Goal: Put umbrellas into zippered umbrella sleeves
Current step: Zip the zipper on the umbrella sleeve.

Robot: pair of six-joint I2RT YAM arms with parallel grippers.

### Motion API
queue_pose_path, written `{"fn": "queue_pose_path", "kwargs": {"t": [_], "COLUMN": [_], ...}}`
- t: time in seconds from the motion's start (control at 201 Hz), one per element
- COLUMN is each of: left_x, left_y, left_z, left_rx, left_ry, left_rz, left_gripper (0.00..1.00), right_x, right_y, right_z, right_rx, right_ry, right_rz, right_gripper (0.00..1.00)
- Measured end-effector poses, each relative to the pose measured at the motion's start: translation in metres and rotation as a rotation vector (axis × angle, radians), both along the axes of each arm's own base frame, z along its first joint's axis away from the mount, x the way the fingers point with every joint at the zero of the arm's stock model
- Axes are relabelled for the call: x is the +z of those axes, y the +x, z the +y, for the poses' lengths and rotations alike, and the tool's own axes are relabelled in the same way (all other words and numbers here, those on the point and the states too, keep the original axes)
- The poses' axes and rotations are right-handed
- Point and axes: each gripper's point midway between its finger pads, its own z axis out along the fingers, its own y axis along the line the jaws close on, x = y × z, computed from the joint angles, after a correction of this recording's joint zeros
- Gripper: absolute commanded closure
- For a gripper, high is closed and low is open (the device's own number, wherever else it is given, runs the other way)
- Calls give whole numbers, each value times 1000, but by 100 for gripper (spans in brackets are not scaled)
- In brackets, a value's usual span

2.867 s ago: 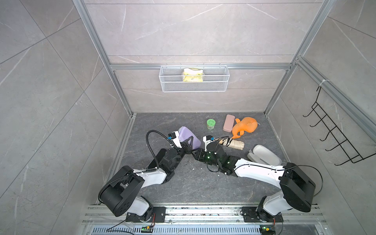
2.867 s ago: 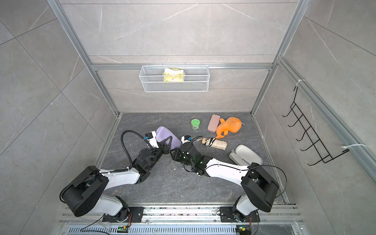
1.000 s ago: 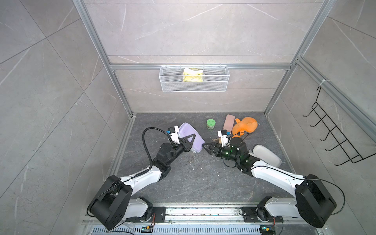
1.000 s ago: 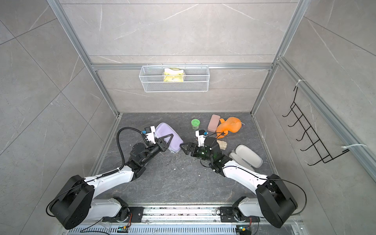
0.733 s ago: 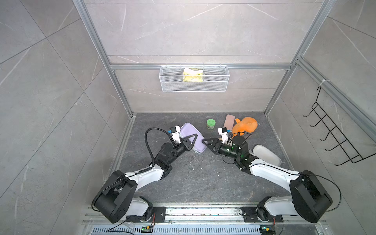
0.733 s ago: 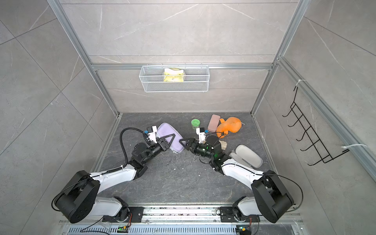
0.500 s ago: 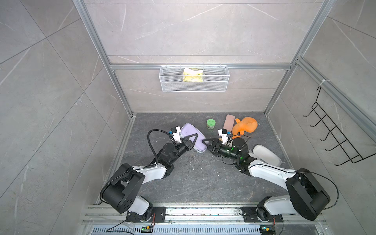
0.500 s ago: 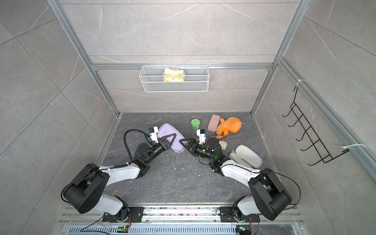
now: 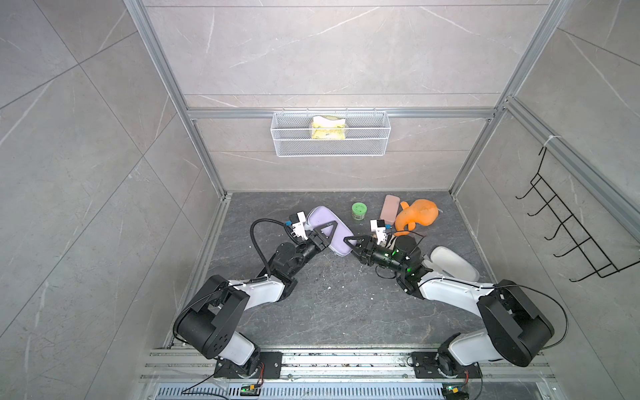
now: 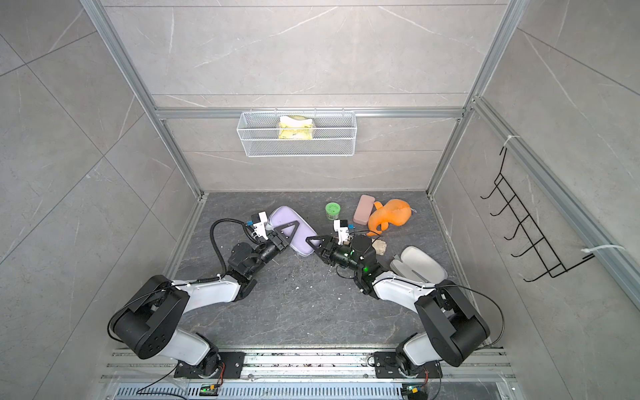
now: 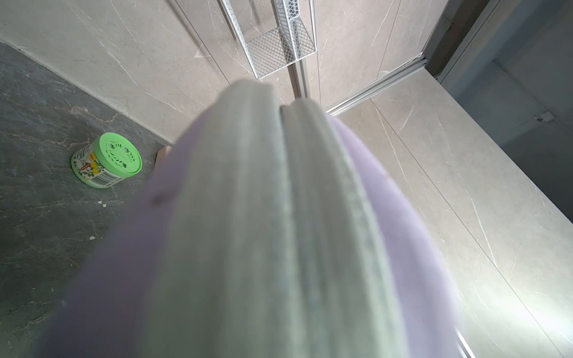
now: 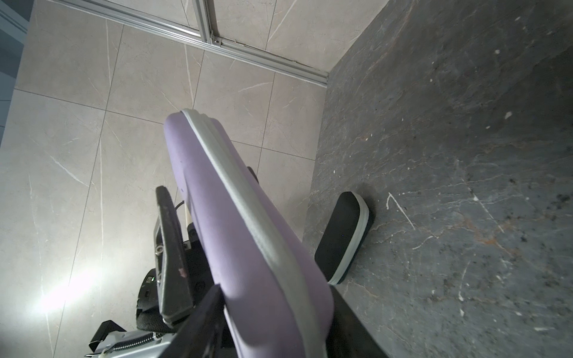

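The lilac sleeve [image 9: 323, 218] [image 10: 285, 216], zipped shut, is held roughly flat above the floor between both arms. My right gripper [image 9: 348, 244] [image 12: 276, 310] is closing on its near end, one jaw on each lilac face. My left gripper [image 9: 330, 235] straddles the same sleeve [image 11: 279, 232]; its finger [image 12: 170, 241] stands slightly off the sleeve's side, so it is open. A black sleeve [image 12: 344, 235] with a pale zip band lies on the floor beyond. The cream sleeve [image 10: 419, 263] lies open at the right. A beige umbrella [image 10: 380, 246] peeks out behind my right wrist.
A green jar [image 9: 359, 210], a pink case [image 9: 390, 209] and an orange plush toy [image 9: 417, 218] sit near the back wall. A wire basket [image 9: 330, 135] hangs on that wall and a black hook rack [image 9: 571, 242] on the right wall.
My right gripper moved up and to the right and is closing on the lilac sleeve's end. My left gripper's jaws widened around the sleeve.
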Motion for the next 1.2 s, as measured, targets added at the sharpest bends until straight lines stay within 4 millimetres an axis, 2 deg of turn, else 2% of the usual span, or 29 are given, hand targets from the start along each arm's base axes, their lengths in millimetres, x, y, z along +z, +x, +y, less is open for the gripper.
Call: {"fn": "queue_pose_path", "kwargs": {"t": [0.169,0.229,0.299,0.393,0.503,0.697,0.767,0.886,0.936,1.075,1.2], "left_x": [-3,-5,-9,-10,-10,-14,-7,18,29,52,57], "left_y": [3,5,6,8,12,25,29,32,31,27,25], "left_z": [2,3,3,5,8,22,23,15,11,5,-1], "left_rx": [6,5,2,4,15,79,96,114,122,136,133], "left_ry": [8,17,31,36,34,88,116,171,191,230,250], "left_rz": [10,21,35,34,25,-22,-74,-218,-282,-424,-483], "left_gripper": [45,50,65,78,84,87,87,86,86,86,87], "right_x": [0,0,-1,-1,-2,-21,-30,-32,-31,-29,-24], "right_y": [0,0,0,1,3,1,-10,-41,-47,-35,-22], "right_z": [0,0,0,1,1,-6,-3,22,29,27,27], "right_rx": [1,1,2,3,-3,-50,-59,-40,-44,-140,-210], "right_ry": [-2,-8,-20,-38,-59,-148,-208,-318,-351,-435,-487], "right_rz": [-5,-14,-24,-39,-60,-93,-151,-330,-390,-512,-579], "right_gripper": [60,60,54,42,31,30,28,29,29,30,30]}}
